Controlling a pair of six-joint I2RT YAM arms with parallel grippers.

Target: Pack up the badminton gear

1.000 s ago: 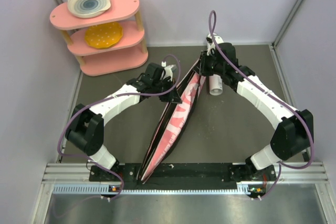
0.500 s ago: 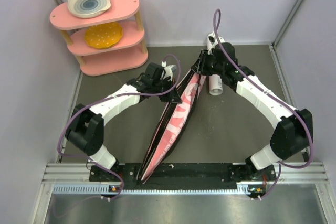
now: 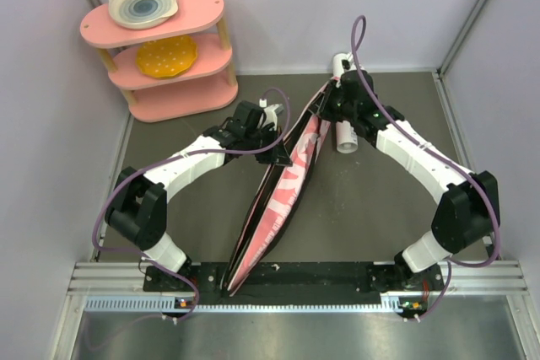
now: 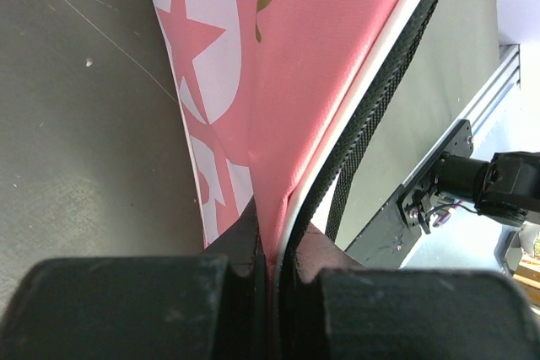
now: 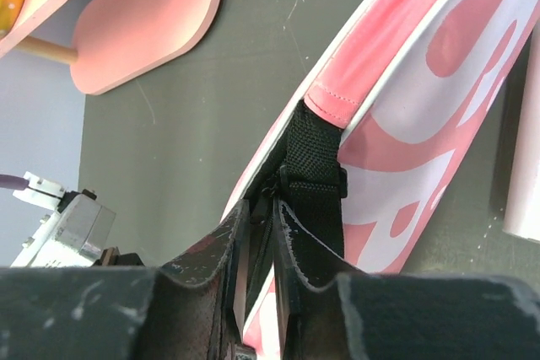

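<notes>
The long pink racket bag (image 3: 287,187) stands on its edge, running from the near rail to the far middle of the table. My left gripper (image 3: 283,156) is shut on its upper seam about halfway along. In the left wrist view the fingers (image 4: 272,250) pinch the pink cloth (image 4: 321,65) beside the black zipper tape. My right gripper (image 3: 325,105) is at the bag's far tip. In the right wrist view it (image 5: 261,217) is shut on the zipper by the black webbing strap (image 5: 314,158). A white tube (image 3: 347,137) lies on the table just right of that tip.
A pink three-tier shelf (image 3: 169,65) with a bowl (image 3: 143,2) and a yellow plate (image 3: 166,56) stands in the far left corner. Grey walls close in the dark table on three sides. A metal rail (image 3: 295,280) runs along the near edge.
The right wrist has shifted slightly toward the far wall at the bag's tip, and its cable loop has swung to the right. The left arm and the bag have stayed put.
</notes>
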